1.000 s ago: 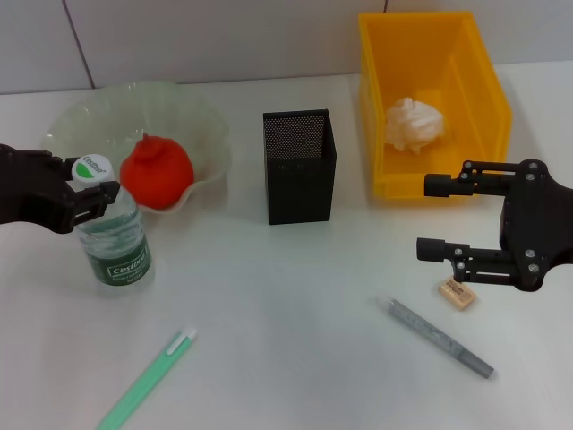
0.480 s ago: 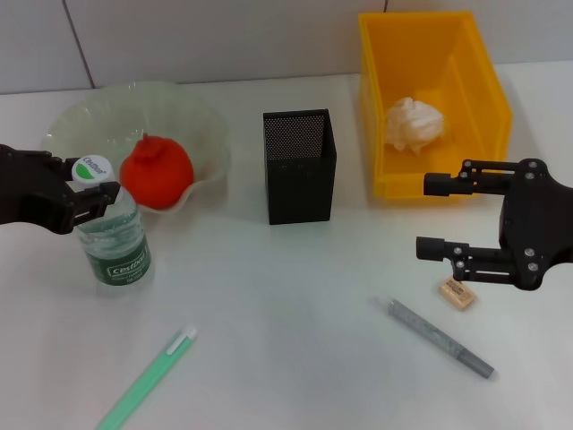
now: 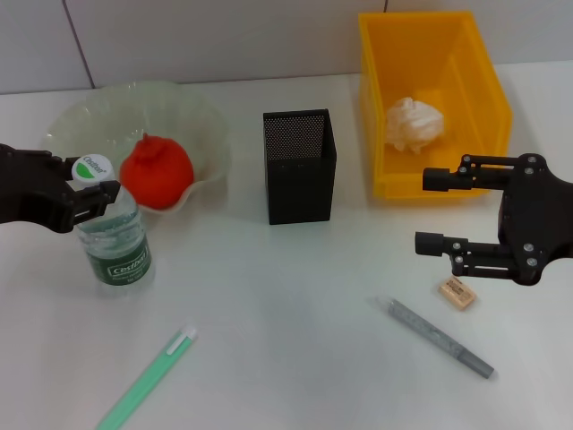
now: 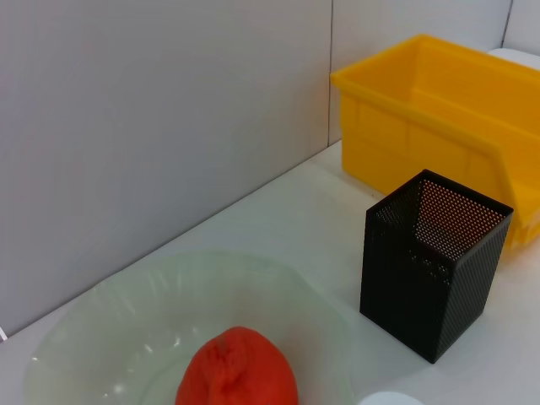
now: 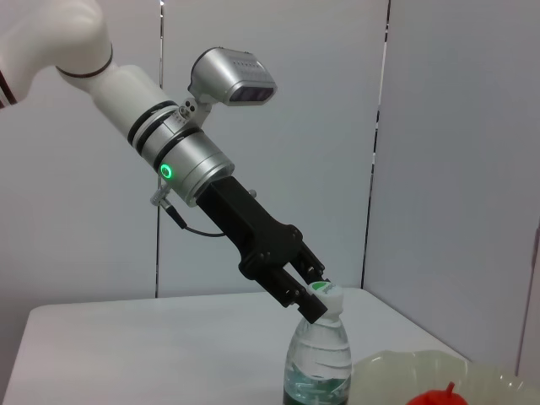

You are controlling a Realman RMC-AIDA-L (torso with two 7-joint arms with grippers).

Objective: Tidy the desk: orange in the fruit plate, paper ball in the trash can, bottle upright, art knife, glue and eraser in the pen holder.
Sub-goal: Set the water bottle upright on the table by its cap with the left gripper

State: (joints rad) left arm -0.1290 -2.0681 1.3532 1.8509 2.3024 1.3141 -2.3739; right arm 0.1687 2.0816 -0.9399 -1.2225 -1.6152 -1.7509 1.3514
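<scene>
The bottle [image 3: 112, 235] stands upright on the white desk in front of the fruit plate [image 3: 201, 116]. My left gripper [image 3: 89, 179] is shut on its white cap, as the right wrist view also shows on the bottle [image 5: 319, 359]. The orange [image 3: 157, 172] lies in the plate. Inside the yellow trash can [image 3: 483, 98] rests the paper ball [image 3: 414, 124]. The pen holder [image 3: 299, 166] stands mid-desk. My right gripper [image 3: 423, 211] hangs open just behind the eraser [image 3: 457, 293]. A grey art knife [image 3: 439, 338] and a green glue stick [image 3: 148, 376] lie near the front.
A grey wall runs along the back of the desk. In the left wrist view the orange [image 4: 236, 371] sits in the plate [image 4: 101, 337], with the pen holder [image 4: 434, 261] and the trash can [image 4: 456, 118] beyond it.
My right gripper has shifted very slightly back and towards the middle. The left gripper and the bottle have stayed put.
</scene>
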